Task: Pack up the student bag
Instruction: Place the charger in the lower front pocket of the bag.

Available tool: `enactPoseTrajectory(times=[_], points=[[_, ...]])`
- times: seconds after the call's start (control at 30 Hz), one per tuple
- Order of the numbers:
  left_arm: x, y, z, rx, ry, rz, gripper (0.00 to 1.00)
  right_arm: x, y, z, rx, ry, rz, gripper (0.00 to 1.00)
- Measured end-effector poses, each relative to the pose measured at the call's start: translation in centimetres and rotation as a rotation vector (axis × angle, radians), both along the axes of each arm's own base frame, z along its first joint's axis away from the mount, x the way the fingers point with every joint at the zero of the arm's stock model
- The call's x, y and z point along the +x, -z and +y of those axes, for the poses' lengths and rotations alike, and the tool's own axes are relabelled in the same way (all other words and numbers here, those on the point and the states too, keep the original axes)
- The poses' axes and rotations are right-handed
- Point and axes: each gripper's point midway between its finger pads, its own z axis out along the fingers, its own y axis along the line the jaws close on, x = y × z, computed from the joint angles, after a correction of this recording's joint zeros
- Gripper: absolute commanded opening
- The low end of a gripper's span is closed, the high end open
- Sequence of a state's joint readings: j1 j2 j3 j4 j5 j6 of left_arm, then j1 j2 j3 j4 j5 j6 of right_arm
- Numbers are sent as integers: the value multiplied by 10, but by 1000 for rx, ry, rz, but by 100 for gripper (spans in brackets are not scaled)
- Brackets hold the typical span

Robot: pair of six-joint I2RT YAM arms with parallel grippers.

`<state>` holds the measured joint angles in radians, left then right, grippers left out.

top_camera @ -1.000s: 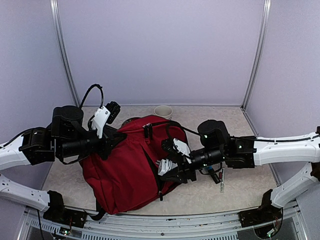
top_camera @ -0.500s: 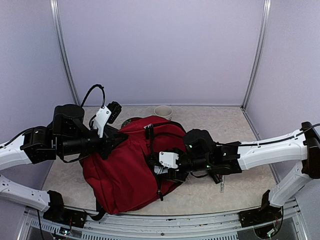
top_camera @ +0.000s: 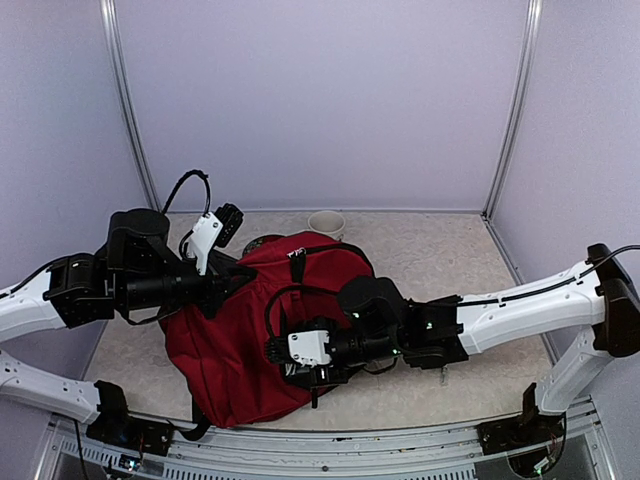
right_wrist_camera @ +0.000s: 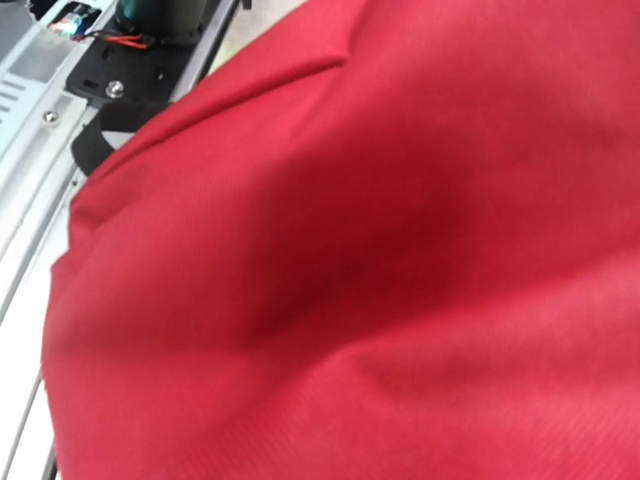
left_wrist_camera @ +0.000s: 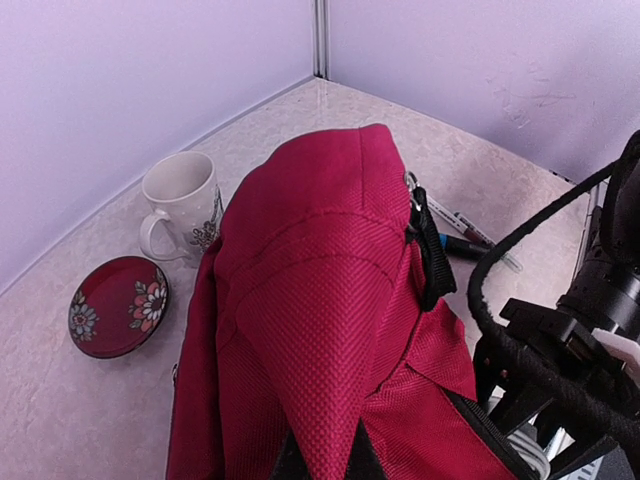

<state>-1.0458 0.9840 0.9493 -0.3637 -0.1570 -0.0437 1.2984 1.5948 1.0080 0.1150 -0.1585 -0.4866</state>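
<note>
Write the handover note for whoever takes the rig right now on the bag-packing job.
Left gripper: shut, pinching up a fold of the student bag.
Right gripper: low over the bag's front, jaws parted around a white item.
Bag lies on the table; mug, saucer and pens sit outside it.
Done: nothing visibly packed; inside unseen.
Left: probably load the loose items, close up.

Crimson fabric backpack [left_wrist_camera: 330,330], black trim. White ceramic mug [left_wrist_camera: 182,205], grey floral print. Maroon round saucer [left_wrist_camera: 118,305], white flowers.
</note>
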Motion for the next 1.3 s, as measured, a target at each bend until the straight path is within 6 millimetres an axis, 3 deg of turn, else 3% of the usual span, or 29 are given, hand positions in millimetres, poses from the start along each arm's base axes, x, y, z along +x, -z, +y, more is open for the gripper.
enactPoseTrajectory(times=[0.2,0.37,0.5,0.63,0.73,0.87,1.07,1.3], points=[[0,3,1,2,1,3,0,16,13,15,-15,13,-43,26],[1,4,3,2,-5,3,0,27,10,14,4,8,-31,29],[1,4,3,1,-7,3,0,33,9,10,17,-7,17,38],[2,4,4,2,-9,3,0,43,7,5,36,-21,86,53],[2,5,4,4,-9,5,0,40,6,13,32,-51,140,66],[4,7,7,15,-21,8,0,33,5,28,25,-90,187,98],[3,8,8,21,-21,10,0,26,5,26,7,-82,207,100],[4,5,7,8,-20,3,0,34,-10,14,0,9,211,100]])
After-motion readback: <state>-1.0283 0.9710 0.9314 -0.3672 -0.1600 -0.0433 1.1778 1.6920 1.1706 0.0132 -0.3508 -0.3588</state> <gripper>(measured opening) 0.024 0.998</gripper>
